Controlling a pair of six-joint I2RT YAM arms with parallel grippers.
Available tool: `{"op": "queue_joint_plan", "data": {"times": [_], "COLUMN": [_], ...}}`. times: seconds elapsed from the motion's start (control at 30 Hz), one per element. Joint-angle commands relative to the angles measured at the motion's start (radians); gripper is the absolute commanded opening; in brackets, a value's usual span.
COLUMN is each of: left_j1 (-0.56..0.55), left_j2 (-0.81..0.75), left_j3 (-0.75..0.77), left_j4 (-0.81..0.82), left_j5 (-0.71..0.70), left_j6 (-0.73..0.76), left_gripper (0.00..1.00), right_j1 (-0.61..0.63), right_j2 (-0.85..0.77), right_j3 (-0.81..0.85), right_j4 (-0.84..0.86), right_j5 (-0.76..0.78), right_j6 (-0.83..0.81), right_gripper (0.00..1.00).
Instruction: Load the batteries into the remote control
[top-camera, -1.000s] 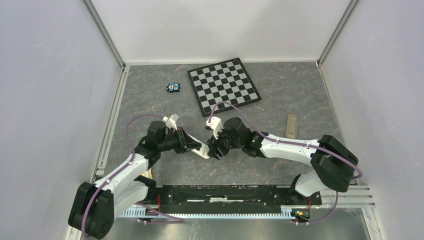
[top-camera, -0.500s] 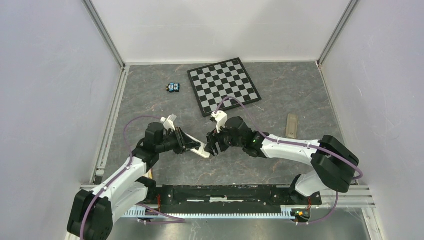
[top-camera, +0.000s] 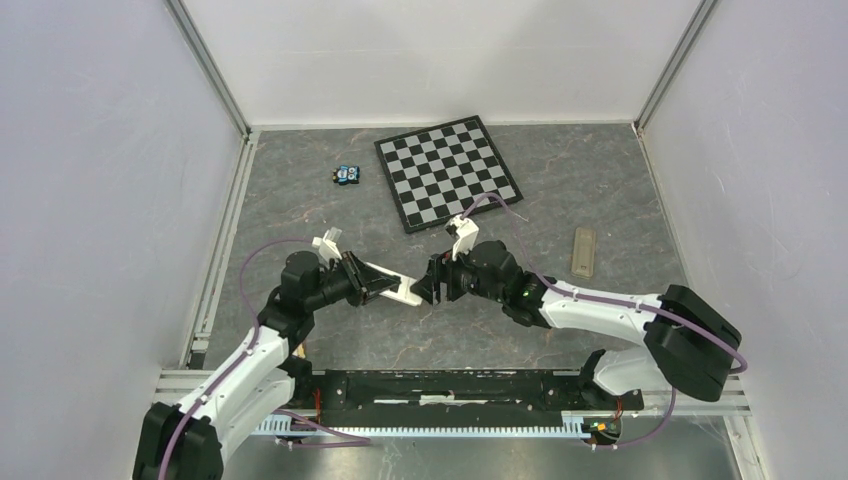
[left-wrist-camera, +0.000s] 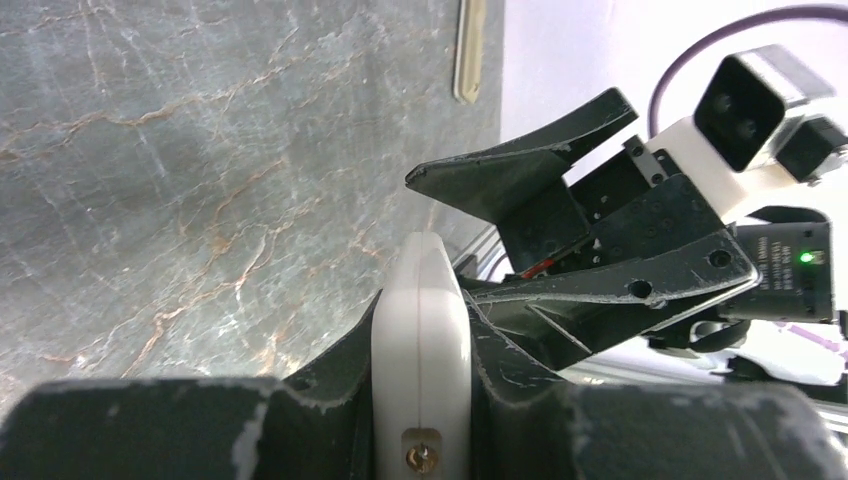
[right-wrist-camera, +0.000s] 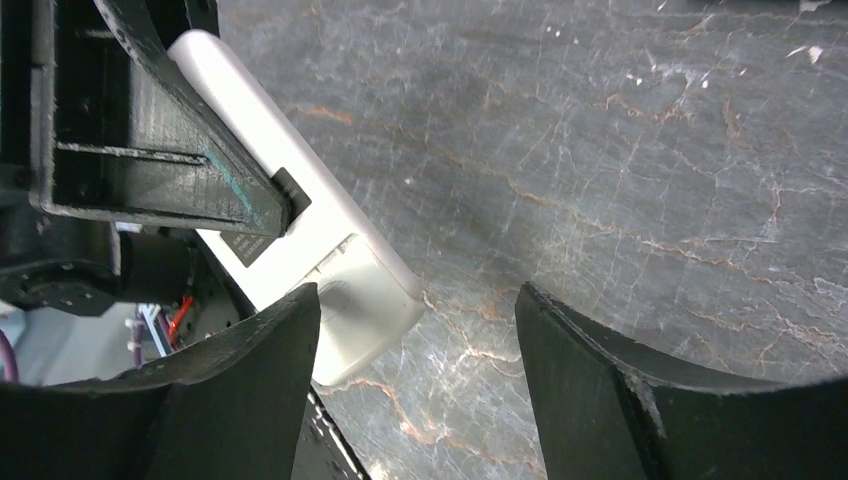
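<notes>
My left gripper (top-camera: 372, 282) is shut on the remote control (top-camera: 398, 291), a white handset held above the table with its free end pointing right. The left wrist view shows it edge-on (left-wrist-camera: 420, 330), pinched between both fingers. In the right wrist view its buttonless side (right-wrist-camera: 320, 240) shows, with a dark rectangular label. My right gripper (top-camera: 430, 283) is open at that free end. The handset's corner lies beside one fingertip (right-wrist-camera: 290, 330), and the other fingertip is well apart. No batteries show in any view.
A checkerboard (top-camera: 448, 170) lies at the back centre. A small blue and black object (top-camera: 347, 174) sits to its left. A tan flat strip (top-camera: 584, 250) lies on the right. Grey walls close in the left, right and back sides.
My right gripper let go of the remote's end, opened wider and rose a little. Both grippers shifted slightly toward the back. The left gripper kept its hold.
</notes>
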Motion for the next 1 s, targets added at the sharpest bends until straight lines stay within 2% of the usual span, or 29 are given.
{"op": "queue_joint_plan", "data": {"times": [0.0, 0.13, 0.33, 0.53, 0.63, 0.77, 0.97], "left_j1": [-0.012, -0.012, -0.012, -0.012, -0.013, -0.012, -0.011], "left_j2": [-0.055, -0.065, -0.079, -0.064, -0.033, -0.001, 0.006], "left_j3": [0.003, -0.01, -0.022, -0.027, -0.02, -0.014, 0.005], "left_j4": [0.317, 0.4, 0.486, 0.555, 0.592, 0.657, 0.66], "left_j5": [0.071, 0.062, 0.048, 0.045, 0.081, 0.108, 0.135], "left_j6": [-0.223, -0.286, -0.336, -0.352, -0.358, -0.376, -0.357], "left_gripper": [0.02, 0.02, 0.02, 0.02, 0.02, 0.02, 0.02], "right_j1": [0.011, 0.01, 0.011, 0.011, 0.016, 0.039, 0.055], "right_j2": [-0.006, -0.046, -0.066, -0.031, 0.012, 0.086, 0.102], "right_j3": [-0.04, -0.111, -0.171, -0.208, -0.224, -0.213, -0.205], "right_j4": [0.025, 0.108, 0.219, 0.364, 0.519, 0.656, 0.723], "right_j5": [0.013, 0.033, 0.035, -0.003, -0.045, -0.092, -0.094], "right_j6": [0.07, 0.156, 0.25, 0.32, 0.35, 0.372, 0.374], "right_gripper": [0.76, 0.76, 0.63, 0.55, 0.44, 0.36, 0.33]}}
